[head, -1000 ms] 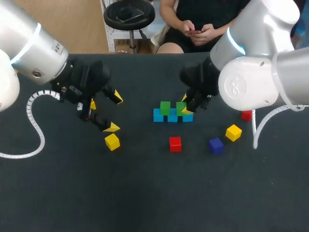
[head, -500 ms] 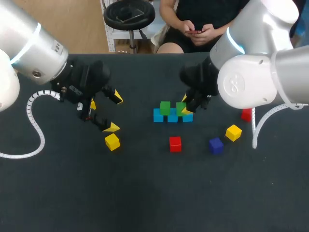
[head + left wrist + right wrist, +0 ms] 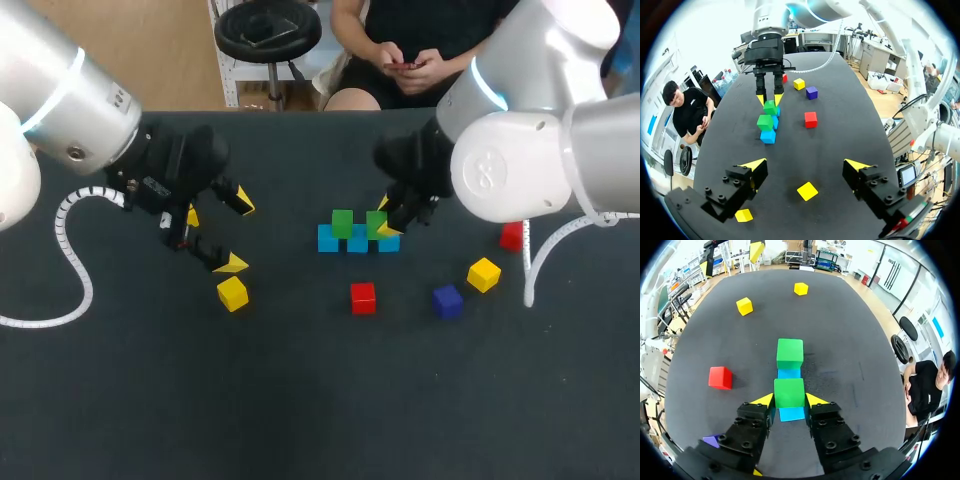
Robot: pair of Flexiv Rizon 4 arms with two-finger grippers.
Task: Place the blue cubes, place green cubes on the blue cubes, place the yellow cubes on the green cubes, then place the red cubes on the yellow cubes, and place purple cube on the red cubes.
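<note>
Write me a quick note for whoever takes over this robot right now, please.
Left gripper: open, above the table near a yellow cube.
Right gripper: shut on the second green cube, set on the blue cubes.
Done: blue cubes in a row, first green cube on them.
Left: release, then stack yellow cubes, red cubes, purple cube.

Left gripper (image 3: 228, 234) hangs at ten o'clock from centre, fingers spread wide. Right gripper (image 3: 384, 222), near two o'clock, pinches a green cube (image 3: 789, 392).
</note>
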